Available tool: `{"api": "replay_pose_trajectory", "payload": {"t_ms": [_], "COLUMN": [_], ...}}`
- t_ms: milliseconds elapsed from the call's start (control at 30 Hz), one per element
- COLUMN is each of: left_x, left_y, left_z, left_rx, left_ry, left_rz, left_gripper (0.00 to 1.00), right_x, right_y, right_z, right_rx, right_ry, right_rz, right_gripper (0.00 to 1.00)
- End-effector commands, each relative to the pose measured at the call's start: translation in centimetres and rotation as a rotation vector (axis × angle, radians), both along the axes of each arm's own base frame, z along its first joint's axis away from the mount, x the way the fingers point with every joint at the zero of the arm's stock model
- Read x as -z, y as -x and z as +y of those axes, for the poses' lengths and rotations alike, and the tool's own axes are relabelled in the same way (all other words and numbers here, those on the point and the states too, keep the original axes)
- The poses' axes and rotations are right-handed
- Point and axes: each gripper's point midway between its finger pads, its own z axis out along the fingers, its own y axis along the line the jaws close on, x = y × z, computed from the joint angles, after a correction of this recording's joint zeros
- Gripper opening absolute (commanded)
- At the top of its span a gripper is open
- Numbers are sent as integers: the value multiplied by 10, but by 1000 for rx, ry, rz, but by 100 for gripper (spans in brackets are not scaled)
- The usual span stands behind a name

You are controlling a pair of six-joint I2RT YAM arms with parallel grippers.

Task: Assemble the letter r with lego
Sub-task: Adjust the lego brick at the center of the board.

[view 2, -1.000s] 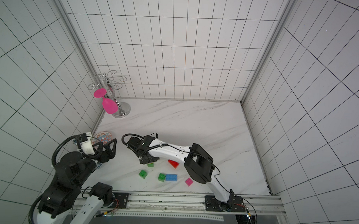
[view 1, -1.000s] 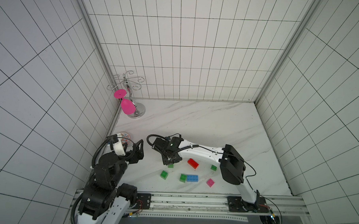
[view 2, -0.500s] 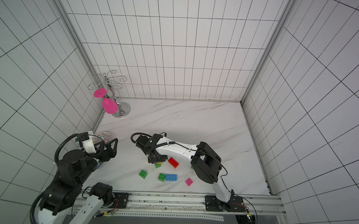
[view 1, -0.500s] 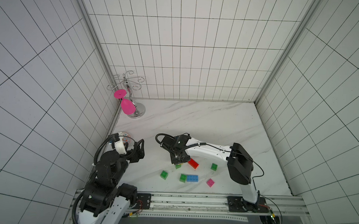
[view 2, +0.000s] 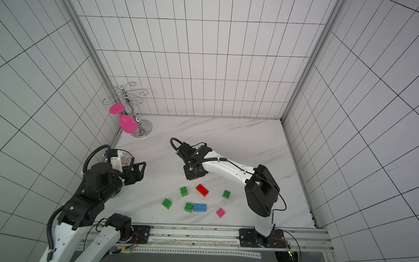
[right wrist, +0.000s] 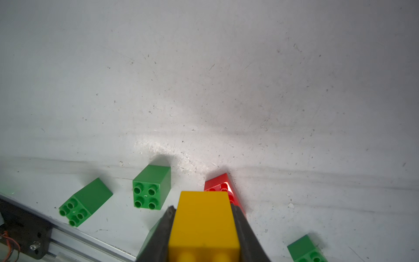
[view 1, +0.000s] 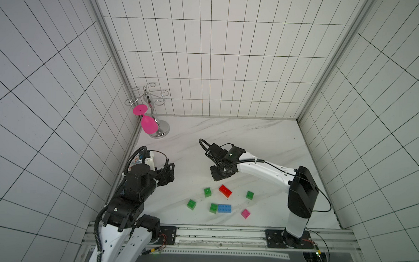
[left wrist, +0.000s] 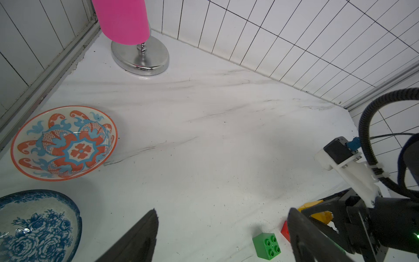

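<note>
My right gripper (right wrist: 201, 207) is shut on a yellow lego cube (right wrist: 204, 224) and holds it well above the marble floor; in both top views this gripper (view 1: 220, 177) (view 2: 193, 175) hovers behind the loose bricks. Below it lie a red brick (view 1: 225, 191) (right wrist: 223, 186), several green cubes (view 1: 207, 192) (view 2: 167, 203) (right wrist: 150, 186), a blue brick (view 1: 224, 208) touching one green cube (view 1: 213, 207), and a pink cube (view 1: 245, 213). My left gripper (left wrist: 223, 215) (view 1: 170, 173) stands open and empty at the left, with a green cube (left wrist: 267, 246) near one finger.
An orange-patterned bowl (left wrist: 63, 143) and a blue floral bowl (left wrist: 38, 224) sit by the left wall. A chrome stand (view 1: 161, 130) with a hanging pink glass (view 1: 148, 126) is in the back left corner. Tiled walls close three sides; a metal rail (view 1: 212, 235) runs along the front.
My right gripper has moved to the right with the yellow cube, uncovering the green cube beside the red brick. The left arm has barely shifted.
</note>
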Motion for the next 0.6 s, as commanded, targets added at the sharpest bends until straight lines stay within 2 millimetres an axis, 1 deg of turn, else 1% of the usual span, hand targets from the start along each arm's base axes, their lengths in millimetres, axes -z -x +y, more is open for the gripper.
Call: {"api": "replay_pose_trajectory", "payload": {"t_ms": [0, 67, 200, 367, 433, 500, 567], "left_x": [-5, -4, -2, -2, -1, -1, -1], "left_y": [0, 0, 0, 0, -1, -1, -1], "left_z": [-2, -4, -5, -6, -6, -6, -6], "left_rx": [9, 21, 33, 34, 33, 34, 34], "left_ry": [8, 7, 6, 5, 4, 5, 3], "left_rz": [-12, -5, 9, 9, 11, 11, 10], "left_gripper": [89, 89, 89, 89, 89, 89, 89], "right_x": [19, 37, 57, 77, 82, 83, 81], "right_y": [-10, -19, -30, -33, -34, -34, -34], "right_z": [-2, -4, 1, 7, 8, 9, 8], "right_rx": [-24, 5, 7, -1, -4, -3, -2], "right_ry": [45, 76, 115, 138, 140, 136, 135], "right_rz": [67, 94, 102, 131, 136, 135, 130], "right_gripper": [0, 0, 6, 18, 26, 36, 49]}}
